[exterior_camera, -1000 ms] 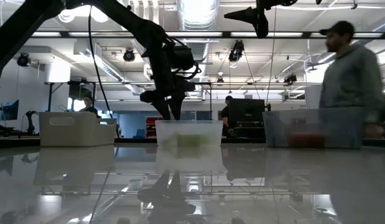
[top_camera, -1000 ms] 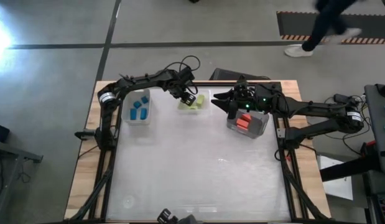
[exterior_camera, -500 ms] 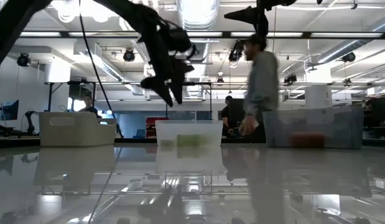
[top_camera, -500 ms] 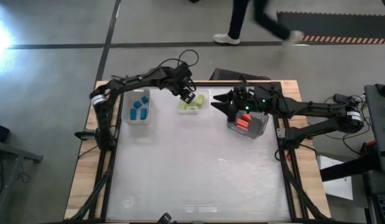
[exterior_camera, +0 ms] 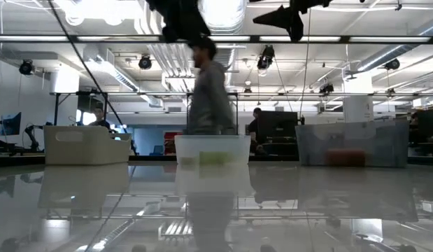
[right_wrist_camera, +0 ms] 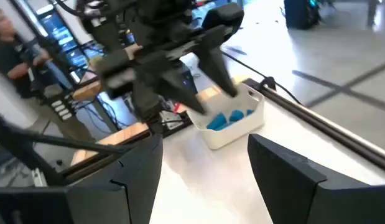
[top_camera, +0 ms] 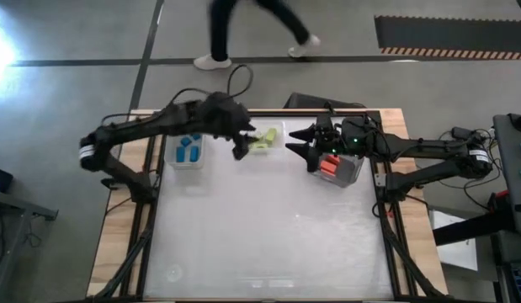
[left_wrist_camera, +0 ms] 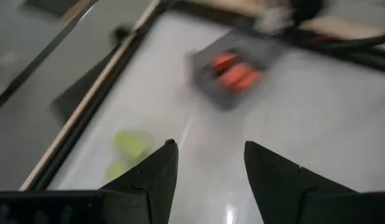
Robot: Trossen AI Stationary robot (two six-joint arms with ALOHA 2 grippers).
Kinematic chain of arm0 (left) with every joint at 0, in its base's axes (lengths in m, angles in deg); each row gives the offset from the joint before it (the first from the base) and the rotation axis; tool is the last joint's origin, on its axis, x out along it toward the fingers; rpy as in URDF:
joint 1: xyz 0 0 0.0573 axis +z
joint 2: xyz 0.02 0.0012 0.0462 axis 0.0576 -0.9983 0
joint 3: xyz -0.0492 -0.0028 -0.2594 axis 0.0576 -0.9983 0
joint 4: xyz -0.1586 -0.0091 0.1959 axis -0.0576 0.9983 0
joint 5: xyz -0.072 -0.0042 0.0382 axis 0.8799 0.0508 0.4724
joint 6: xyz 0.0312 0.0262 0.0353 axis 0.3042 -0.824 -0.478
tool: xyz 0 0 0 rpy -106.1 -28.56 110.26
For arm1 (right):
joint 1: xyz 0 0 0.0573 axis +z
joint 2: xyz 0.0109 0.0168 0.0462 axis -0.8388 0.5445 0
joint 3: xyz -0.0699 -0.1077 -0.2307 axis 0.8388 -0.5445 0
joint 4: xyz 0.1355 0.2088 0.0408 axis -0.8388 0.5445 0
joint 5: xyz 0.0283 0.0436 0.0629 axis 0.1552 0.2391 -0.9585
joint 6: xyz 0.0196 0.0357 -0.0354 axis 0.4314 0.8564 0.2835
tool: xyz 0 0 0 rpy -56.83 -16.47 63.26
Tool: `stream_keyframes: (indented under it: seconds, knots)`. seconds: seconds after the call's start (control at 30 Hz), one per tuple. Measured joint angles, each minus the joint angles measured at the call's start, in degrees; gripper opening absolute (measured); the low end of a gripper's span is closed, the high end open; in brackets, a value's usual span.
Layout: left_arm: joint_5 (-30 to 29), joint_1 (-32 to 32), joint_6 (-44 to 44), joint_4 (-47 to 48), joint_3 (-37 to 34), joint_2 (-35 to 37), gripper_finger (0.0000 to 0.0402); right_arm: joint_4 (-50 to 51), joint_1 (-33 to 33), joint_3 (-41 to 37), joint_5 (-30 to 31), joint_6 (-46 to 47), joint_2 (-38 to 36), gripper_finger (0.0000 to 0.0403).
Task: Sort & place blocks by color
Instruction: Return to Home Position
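Blue blocks (top_camera: 189, 150) lie in a white bin at the far left; they also show in the right wrist view (right_wrist_camera: 229, 119). Yellow-green blocks (top_camera: 262, 140) lie in a clear bin at the far middle. Red-orange blocks (top_camera: 330, 164) lie in a grey bin (top_camera: 348, 171) at the far right. My left gripper (top_camera: 242, 148) is open and empty, high above the table beside the green blocks' bin; its wrist view (left_wrist_camera: 208, 146) looks down on the green blocks (left_wrist_camera: 127, 146) and red blocks (left_wrist_camera: 232, 68). My right gripper (top_camera: 295, 140) is open and empty, held high between the green and red bins.
In the low view the three bins stand in a row along the far side: white (exterior_camera: 87, 145), clear (exterior_camera: 213, 150) and grey (exterior_camera: 349, 145). A person (exterior_camera: 208, 87) walks past behind the table. The near part of the white table top (top_camera: 268, 236) holds no blocks.
My left gripper has risen from just over the green blocks' bin and drawn back a little toward the table's left and near edges; its arm has swung outward to the left. A person has walked across behind the table.
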Motion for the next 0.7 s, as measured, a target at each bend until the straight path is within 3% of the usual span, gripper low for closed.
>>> stream_keyframes:
  seconds: [0.17, 0.37, 0.47, 0.7]
  knots:
    - [6.4, -4.3, -0.8, -15.2, -13.5, 10.9, 0.0168, -0.2, 1.1, 0.0, -0.6, -6.3, -0.8, 0.0226]
    - [6.8, -6.8, 8.0, -31.9, -35.1, 26.4, 0.014, -0.2, 1.5, -0.8, 0.0, -12.9, -3.3, 0.0226]
    - [6.4, -7.0, 11.0, -36.4, -44.0, 33.9, 0.011, -0.1, 1.6, -1.7, -0.4, -16.0, -4.8, 0.0226]
    - [5.6, -7.0, 3.5, -37.3, -55.8, 48.2, 0.0018, -0.2, 1.5, -6.6, -0.5, -19.5, -9.4, 0.0226]
